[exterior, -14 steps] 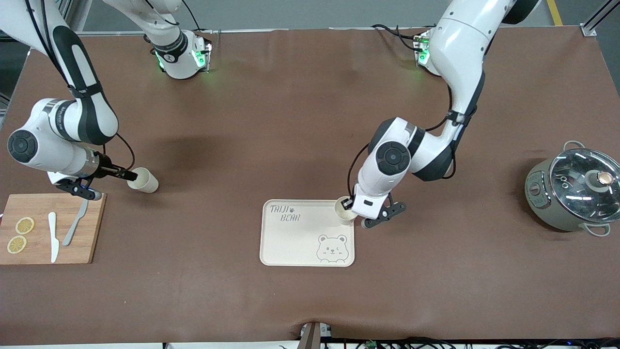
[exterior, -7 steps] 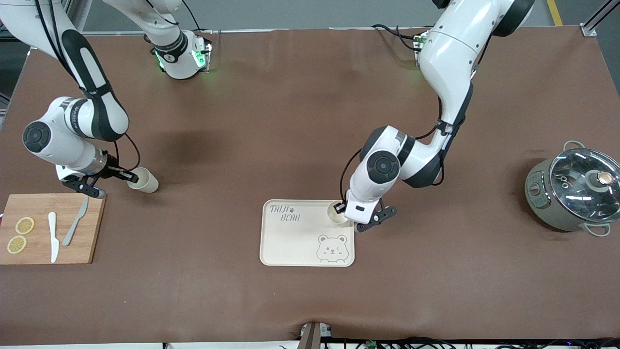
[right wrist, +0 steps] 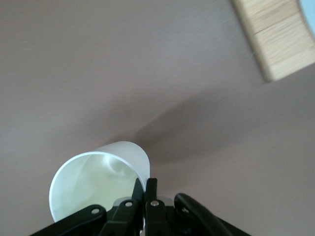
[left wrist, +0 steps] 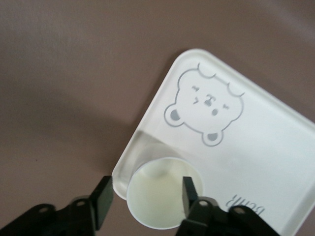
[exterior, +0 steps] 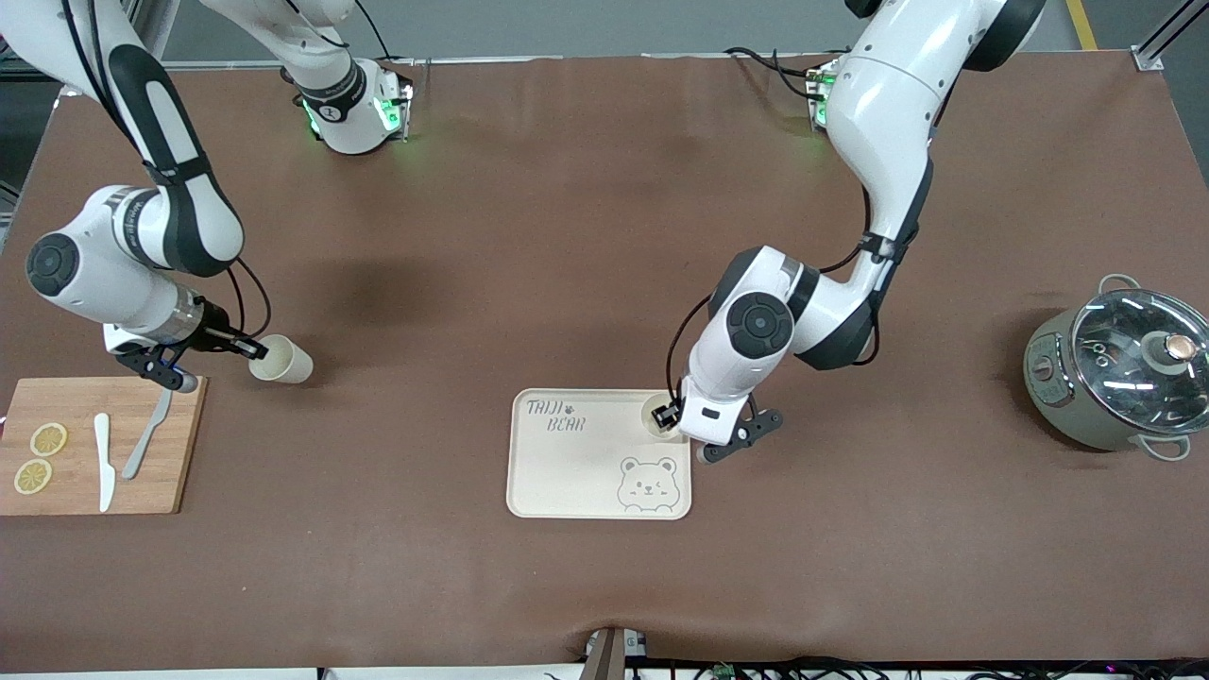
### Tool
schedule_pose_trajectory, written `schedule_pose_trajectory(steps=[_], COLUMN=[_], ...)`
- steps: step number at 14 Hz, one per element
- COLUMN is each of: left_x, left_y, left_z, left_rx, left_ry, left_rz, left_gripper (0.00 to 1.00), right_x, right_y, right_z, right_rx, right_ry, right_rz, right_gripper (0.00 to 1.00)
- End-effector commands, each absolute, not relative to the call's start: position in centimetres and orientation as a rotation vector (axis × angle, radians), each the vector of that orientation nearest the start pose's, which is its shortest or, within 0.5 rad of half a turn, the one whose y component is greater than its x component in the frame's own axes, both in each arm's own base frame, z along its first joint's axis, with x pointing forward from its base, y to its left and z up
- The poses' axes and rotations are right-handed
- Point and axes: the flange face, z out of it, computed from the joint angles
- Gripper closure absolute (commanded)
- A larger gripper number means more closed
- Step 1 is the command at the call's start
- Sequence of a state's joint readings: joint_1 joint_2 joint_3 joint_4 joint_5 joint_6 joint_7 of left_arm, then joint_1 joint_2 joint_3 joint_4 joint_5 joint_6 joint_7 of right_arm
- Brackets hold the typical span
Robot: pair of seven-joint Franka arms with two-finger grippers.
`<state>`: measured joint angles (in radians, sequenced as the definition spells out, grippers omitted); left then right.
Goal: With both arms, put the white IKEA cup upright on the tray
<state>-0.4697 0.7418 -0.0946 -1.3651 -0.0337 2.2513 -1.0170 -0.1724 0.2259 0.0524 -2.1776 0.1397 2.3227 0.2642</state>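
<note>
Left end effector [exterior: 672,413] now spread around trayed cup [exterior: 660,416], right end effector [exterior: 257,350] pinching second cup's [exterior: 280,360] rim (cutting board [exterior: 142,491] beside).

Left arm [exterior: 878,142] reaches down from its base, elbow bent, its pincer [left wrist: 142,196] pointing downward with jaws spread, one finger inside and one outside a cup's [left wrist: 162,196] rim. Right arm [exterior: 142,227] bends low, its pincer [right wrist: 145,189] clamped on the rim of a tilted second cup [right wrist: 98,179].

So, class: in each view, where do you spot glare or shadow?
Front view: bright glare streaks on the pot's glass lid, soft arm shadows on the table. Right wrist view: the tipped cup casts a long shadow. Left wrist view: soft shadow left of the tray, faint glare at top right.
</note>
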Motion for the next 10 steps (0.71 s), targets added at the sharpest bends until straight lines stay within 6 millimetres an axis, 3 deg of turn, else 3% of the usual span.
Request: schedule_pose_trajectory(steps=[1, 3, 5, 8, 10], left_x=[65.6, 66.9, 67.9, 69.1, 69.2], left_y=[-35.3, -31.3, -26.6, -17.0, -11.1], left_z=[35.8, 40.0, 43.7, 48.5, 50.2], left_rx=[-3.21, -3.202, -3.199, -3.181, -3.166], left_ry=[-0.824, -0.826, -0.791, -0.679, -0.595], left_rz=[-0.194, -0.266, -0.3, -0.322, -0.297], left_gripper=[0.0, 0.0, 0.0, 0.0, 0.0], right_x=[56.1, 56.7, 57.6, 58.4, 59.4], right_y=[-2.9, -0.4, 3.9, 9.4, 12.9], right_z=[32.0, 32.6, 33.9, 35.5, 36.2], right_rx=[-2.88, -2.858, -2.829, -2.769, -2.695], right_ry=[0.855, 0.939, 1.021, 1.135, 1.204], right_rz=[0.156, 0.144, 0.117, 0.093, 0.087], right_gripper=[1.0, 1.0, 1.0, 1.0, 1.0])
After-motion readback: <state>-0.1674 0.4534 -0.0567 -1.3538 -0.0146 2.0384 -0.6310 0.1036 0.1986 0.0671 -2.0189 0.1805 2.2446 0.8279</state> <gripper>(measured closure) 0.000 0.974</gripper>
